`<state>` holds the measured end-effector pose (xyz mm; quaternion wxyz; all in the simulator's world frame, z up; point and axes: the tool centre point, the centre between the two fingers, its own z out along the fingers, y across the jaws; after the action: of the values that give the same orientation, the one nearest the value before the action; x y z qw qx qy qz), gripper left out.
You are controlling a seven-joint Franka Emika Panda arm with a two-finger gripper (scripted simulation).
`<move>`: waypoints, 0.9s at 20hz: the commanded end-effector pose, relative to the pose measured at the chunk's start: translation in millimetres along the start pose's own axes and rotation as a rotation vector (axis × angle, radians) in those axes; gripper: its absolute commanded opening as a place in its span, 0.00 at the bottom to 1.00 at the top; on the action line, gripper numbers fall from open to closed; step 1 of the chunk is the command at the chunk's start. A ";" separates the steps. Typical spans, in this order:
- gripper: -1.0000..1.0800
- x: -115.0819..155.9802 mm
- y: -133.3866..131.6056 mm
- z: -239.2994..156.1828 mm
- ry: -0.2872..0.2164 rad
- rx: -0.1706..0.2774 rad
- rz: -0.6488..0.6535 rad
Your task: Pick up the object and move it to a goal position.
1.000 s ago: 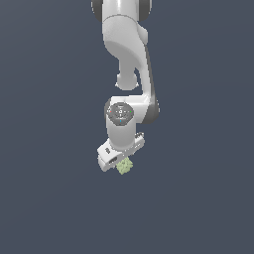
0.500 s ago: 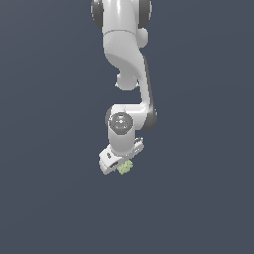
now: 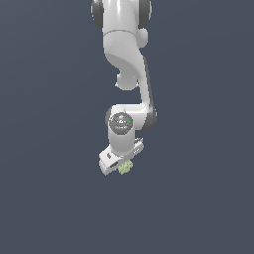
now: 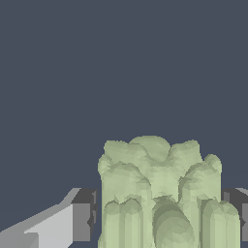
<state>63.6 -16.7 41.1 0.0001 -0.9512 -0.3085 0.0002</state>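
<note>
The object (image 3: 125, 167) is a small pale yellow-green bumpy chunk resting on the dark ground, just under the white arm's hand in the exterior view. My gripper (image 3: 119, 166) is lowered over it, tilted toward the exterior view's left. In the wrist view the object (image 4: 162, 193) fills the space between my two fingertips (image 4: 82, 222). One finger stands a thin gap away from its side. The other finger (image 4: 238, 213) is partly covered by the chunk's edge. The jaws stand spread on either side of the object.
The ground (image 3: 198, 198) is a plain dark blue-grey surface with nothing else on it. The white arm (image 3: 126, 59) reaches down from the top of the exterior view.
The arm has lowered the hand a little toward the object, mostly in the first half second. The object has stayed in place.
</note>
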 end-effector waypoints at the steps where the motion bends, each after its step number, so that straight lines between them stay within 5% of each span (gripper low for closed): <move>1: 0.00 0.1 0.1 -0.1 0.000 0.000 0.000; 10: 0.00 -7.7 5.3 -17.8 0.000 0.000 0.000; 18: 0.00 -31.8 21.9 -74.3 0.000 0.000 0.000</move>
<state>52.9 -46.3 101.6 0.0003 -0.9511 -0.3088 0.0008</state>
